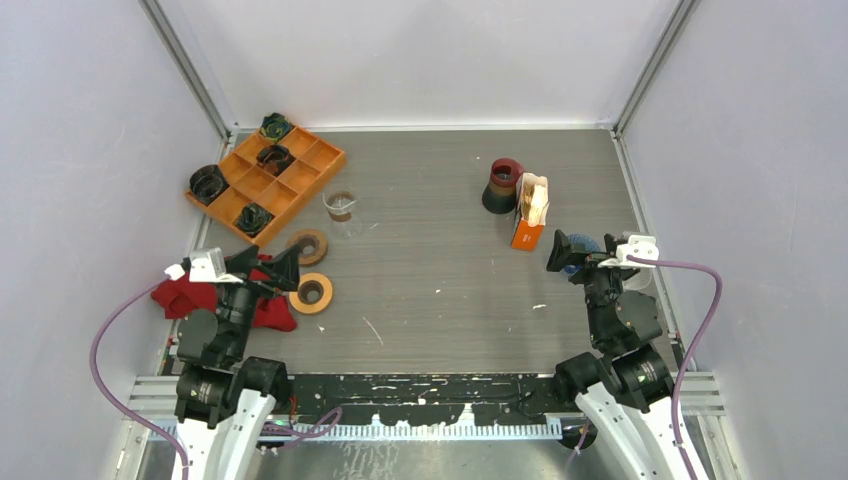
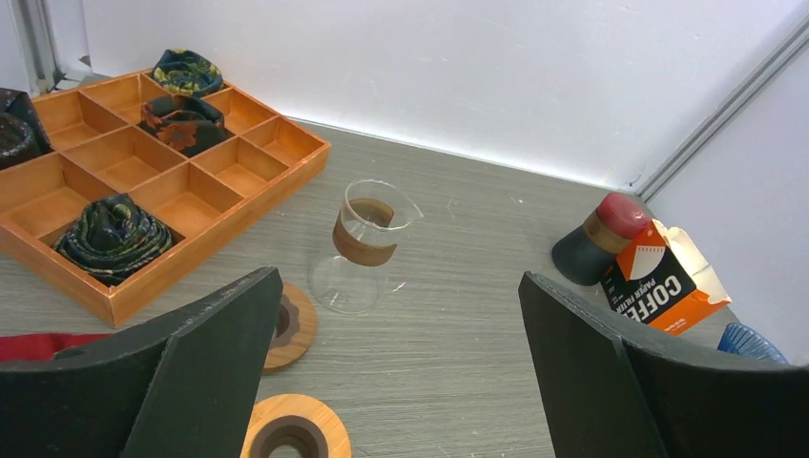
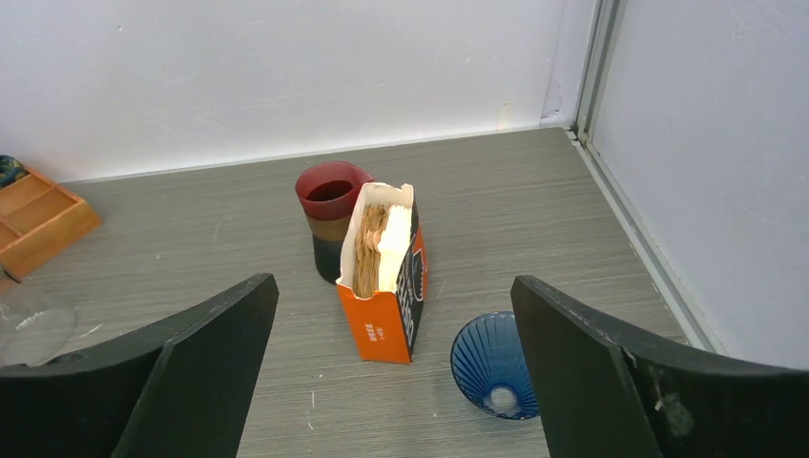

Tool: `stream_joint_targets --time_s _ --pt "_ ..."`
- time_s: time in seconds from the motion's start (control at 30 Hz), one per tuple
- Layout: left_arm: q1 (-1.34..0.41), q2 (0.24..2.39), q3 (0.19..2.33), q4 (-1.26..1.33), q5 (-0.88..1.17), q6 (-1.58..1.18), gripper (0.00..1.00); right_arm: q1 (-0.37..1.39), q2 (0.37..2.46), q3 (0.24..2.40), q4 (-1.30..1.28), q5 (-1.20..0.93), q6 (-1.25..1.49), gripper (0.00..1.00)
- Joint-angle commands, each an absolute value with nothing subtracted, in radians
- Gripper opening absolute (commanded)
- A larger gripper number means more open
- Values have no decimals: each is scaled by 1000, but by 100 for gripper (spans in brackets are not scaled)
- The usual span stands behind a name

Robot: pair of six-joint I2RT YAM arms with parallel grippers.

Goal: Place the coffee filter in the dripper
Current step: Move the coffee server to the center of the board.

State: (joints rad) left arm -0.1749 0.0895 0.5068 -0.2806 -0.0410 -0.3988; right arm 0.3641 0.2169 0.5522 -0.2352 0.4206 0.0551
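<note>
Your rt pincer (image 1: 572, 255) is wide open, empty; filter box (image 3: 382, 277) at its 12, blue dripper (image 3: 491, 367) approx 2; left pincer (image 1: 275, 268) same.

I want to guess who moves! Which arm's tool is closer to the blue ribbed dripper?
Right. The right tool hangs beside the blue ribbed dripper; the left tool sits across the table.

Arms (image 1: 225, 330): black jointed links, white lower sections
Wrist cameras (image 1: 207, 264): white housings
Cables (image 1: 690, 266): purple
Fingers (image 2: 205, 367): broad, matte black
</note>
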Motion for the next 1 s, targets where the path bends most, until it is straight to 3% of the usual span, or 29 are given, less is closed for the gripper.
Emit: stream_joint_targets --time_s 0.0,0.5,0.97 --pt "-170 107 520 -215 -33 -377 99 357 224 593 -187 420 56 100" --pt "-172 240 598 -314 -19 -345 99 353 198 573 -185 393 58 100" --pt "-170 782 906 -507 51 -336 99 337 183 566 -170 303 53 100"
